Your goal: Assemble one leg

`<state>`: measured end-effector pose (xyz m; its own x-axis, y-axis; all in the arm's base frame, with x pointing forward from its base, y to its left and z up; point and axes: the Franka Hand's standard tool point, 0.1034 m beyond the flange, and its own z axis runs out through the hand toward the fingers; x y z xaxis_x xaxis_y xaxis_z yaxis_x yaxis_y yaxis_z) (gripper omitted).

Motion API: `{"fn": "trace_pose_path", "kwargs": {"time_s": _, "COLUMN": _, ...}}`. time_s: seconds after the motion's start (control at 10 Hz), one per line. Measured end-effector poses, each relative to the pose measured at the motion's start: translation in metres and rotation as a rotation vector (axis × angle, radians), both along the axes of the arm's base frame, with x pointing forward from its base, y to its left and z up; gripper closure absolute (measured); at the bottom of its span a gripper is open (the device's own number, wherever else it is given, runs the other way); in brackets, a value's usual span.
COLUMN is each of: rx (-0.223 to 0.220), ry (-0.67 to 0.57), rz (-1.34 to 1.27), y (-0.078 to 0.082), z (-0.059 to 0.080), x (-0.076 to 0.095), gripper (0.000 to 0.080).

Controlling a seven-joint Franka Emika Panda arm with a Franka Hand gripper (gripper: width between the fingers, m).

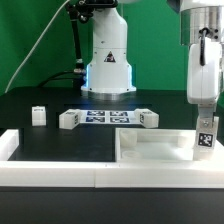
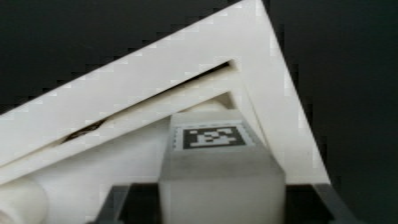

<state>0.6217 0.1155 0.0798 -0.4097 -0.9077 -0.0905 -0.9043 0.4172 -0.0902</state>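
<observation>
The hand [image 1: 203, 128] hangs at the exterior view's right, its two pale fingers [image 1: 208, 120] pointing straight down and pinching the leg [image 1: 205, 137] between them. The leg is a short white post, squarish in section, with a black-and-white square tag on the face turned toward the exterior camera. It stands upright in the grip, its lower end down inside the corner of the large white panel [image 1: 150, 150] — whether it actually touches the panel floor I cannot tell from here.

The wrist view looks down along the same leg [image 2: 217, 160]: a blunt white block with a checkered tag near its far end, and the panel's [image 2: 160, 90] raised rim running off in a sharp wedge around it. A dark part of the hand frames the bottom of that picture.

The panel lies flat on the black counter [image 1: 30, 135], toward the front at the exterior view's right, with a low white rail [image 1: 45, 170] along the front edge. Three other legs lie loose further back — one alone [image 1: 38, 116] toward the exterior view's left, one [image 1: 69, 120] just beside the marker board [image 1: 108, 117], and one [image 1: 149, 120] at the board's other end. All are the same small white tagged posts. The arm's white base [image 1: 108, 60] rises behind them against a green backdrop.
</observation>
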Motion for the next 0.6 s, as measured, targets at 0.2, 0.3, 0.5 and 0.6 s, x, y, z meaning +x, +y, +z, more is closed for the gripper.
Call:
{"fn": "trace_pose_path", "kwargs": {"time_s": 0.2, "rx": -0.005, "ry": -0.001, "rz": 0.041, "y": 0.0002, "z": -0.0004, "x": -0.0002, "gripper": 0.0368}}
{"fn": "trace_pose_path", "kwargs": {"time_s": 0.3, "rx": -0.005, "ry": -0.001, "rz": 0.042, "y": 0.0002, "z": -0.0005, "x": -0.0003, "gripper": 0.024}}
{"fn": "trace_pose_path", "kwargs": {"time_s": 0.5, "rx": -0.005, "ry": -0.001, "rz": 0.042, "y": 0.0002, "z": -0.0005, "x": -0.0003, "gripper": 0.0169}}
{"fn": "trace_pose_path", "kwargs": {"time_s": 0.6, "rx": -0.005, "ry": -0.001, "rz": 0.043, "y": 0.0002, "z": -0.0005, "x": -0.0003, "gripper": 0.0155}}
